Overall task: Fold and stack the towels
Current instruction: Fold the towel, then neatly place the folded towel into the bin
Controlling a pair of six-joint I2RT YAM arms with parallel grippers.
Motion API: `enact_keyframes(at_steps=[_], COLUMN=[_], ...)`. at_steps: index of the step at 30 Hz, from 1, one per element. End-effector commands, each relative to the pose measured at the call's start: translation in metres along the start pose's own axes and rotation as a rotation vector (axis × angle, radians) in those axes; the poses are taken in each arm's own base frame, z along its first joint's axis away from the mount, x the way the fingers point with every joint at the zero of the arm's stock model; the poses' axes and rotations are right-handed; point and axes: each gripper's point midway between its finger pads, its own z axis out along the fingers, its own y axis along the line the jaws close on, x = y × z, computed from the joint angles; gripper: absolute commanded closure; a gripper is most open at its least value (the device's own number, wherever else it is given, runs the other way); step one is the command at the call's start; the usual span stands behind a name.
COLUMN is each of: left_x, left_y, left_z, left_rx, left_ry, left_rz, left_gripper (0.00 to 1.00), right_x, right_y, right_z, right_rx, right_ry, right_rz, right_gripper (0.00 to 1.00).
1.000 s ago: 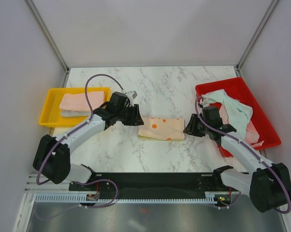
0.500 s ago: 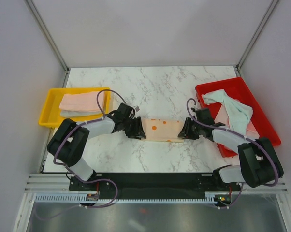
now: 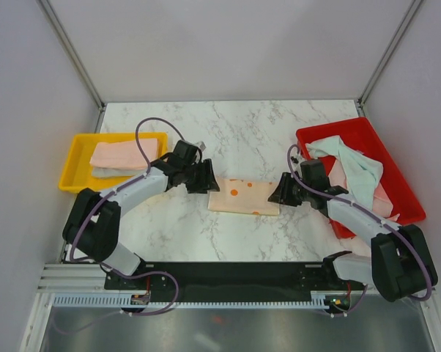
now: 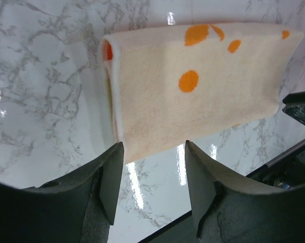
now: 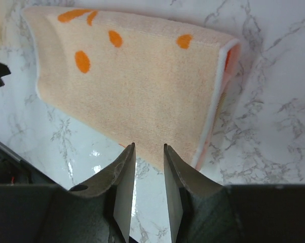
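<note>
A folded cream-orange towel with orange dots [image 3: 244, 196] lies flat on the marble table between my two grippers. It fills the upper part of the left wrist view [image 4: 193, 96] and of the right wrist view [image 5: 137, 86]. My left gripper [image 3: 208, 183] is at the towel's left end, open and empty, its tips [image 4: 152, 152] just short of the towel's edge. My right gripper [image 3: 277, 193] is at the towel's right end, its jaws a narrow gap apart with nothing between them [image 5: 149, 149].
A yellow tray [image 3: 70, 165] at the left holds a folded pale pink towel [image 3: 114, 154] on top of another folded one. A red tray [image 3: 407, 198] at the right holds a loose mint green towel [image 3: 356, 165] and pink cloth [image 3: 382, 199].
Both grippers dropped onto the towel's ends half a second ago and have since lifted off and drawn back slightly. The towel lies flatter than a second ago.
</note>
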Motion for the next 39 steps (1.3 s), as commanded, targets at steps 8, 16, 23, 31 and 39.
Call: enact_keyframes(at_steps=[8, 16, 23, 31, 39], left_x=[0.009, 0.017, 0.025, 0.030, 0.030], left_y=[0.021, 0.037, 0.043, 0.046, 0.031], left_z=[0.031, 0.050, 0.061, 0.067, 0.070], left_rx=[0.056, 0.007, -0.016, -0.071, -0.041], left_ry=[0.088, 0.129, 0.153, 0.138, 0.155], left_rz=[0.012, 0.000, -0.055, -0.129, -0.131], left_gripper=[0.37, 0.35, 0.34, 0.52, 0.98], right_x=[0.034, 0.039, 0.038, 0.031, 0.009], right_y=[-0.007, -0.016, -0.012, -0.003, 0.028], right_z=[0.014, 0.015, 0.011, 0.005, -0.021], right_rx=[-0.075, -0.062, -0.072, -0.097, -0.181], right_ry=[0.041, 0.013, 0.004, -0.025, -0.091], right_rz=[0.022, 0.006, 0.003, 0.009, -0.014], right_gripper=[0.64, 0.64, 0.63, 0.63, 0.18])
